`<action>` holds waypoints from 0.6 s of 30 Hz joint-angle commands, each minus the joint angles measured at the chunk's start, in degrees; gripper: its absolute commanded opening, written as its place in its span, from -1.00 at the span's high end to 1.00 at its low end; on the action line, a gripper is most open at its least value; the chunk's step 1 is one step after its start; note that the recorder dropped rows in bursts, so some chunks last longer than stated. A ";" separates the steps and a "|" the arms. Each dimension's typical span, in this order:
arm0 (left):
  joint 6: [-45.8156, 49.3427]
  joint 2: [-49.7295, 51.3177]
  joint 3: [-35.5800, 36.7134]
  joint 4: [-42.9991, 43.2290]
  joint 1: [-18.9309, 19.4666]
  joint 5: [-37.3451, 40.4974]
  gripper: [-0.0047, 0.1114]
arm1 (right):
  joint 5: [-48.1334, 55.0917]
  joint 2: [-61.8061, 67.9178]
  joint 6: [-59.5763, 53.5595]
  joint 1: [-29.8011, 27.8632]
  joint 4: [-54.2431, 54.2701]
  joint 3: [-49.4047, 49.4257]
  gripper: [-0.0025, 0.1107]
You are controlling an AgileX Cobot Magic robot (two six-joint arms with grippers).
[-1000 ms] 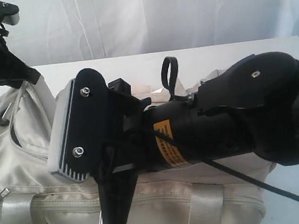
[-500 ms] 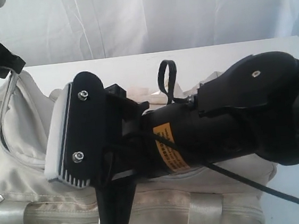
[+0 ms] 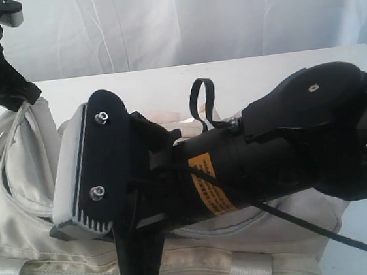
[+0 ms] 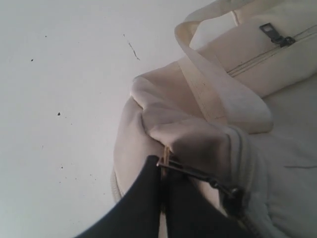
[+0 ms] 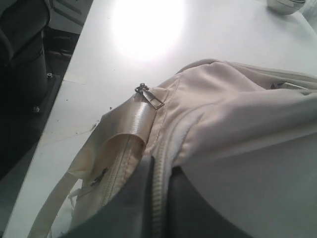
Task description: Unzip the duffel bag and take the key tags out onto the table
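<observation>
The cream-white duffel bag (image 3: 19,194) lies on the white table (image 3: 164,80). At its left end my left gripper (image 3: 23,94) holds the fabric up. In the left wrist view this gripper (image 4: 162,161) is shut on a thin metal zipper pull (image 4: 166,154) linked to a dark slider (image 4: 231,194). My right arm (image 3: 252,163) stretches across the bag and its fingertips run off the lower edge. In the right wrist view the right gripper (image 5: 159,167) is shut on the bag's pale zipper band (image 5: 158,198). The key tags are hidden.
A white curtain (image 3: 191,18) hangs behind the table. A cream strap (image 4: 208,91) crosses the bag near a side-pocket zipper pull (image 4: 271,32). A black cable loop (image 3: 201,103) sticks up by the right arm. Dark equipment (image 5: 25,74) stands beside the table, and a metal object (image 5: 285,5) sits near its edge.
The left gripper rose towards the frame's corner with the bag's end, then came back down. The right arm slid a little left and lower, and the bag's front sank in view.
</observation>
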 commanded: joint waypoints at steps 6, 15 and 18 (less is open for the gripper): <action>-1.94 -3.22 -1.77 10.31 1.95 -13.63 0.81 | -10.17 -1.51 0.35 2.24 -2.12 0.15 0.96; -7.28 -12.46 -1.77 4.84 1.95 9.18 -0.36 | -7.48 -1.51 0.35 2.24 -2.12 0.15 0.96; -0.53 -16.96 0.12 -4.68 1.95 16.48 -0.20 | -1.47 -1.51 0.24 2.24 -2.12 0.15 0.96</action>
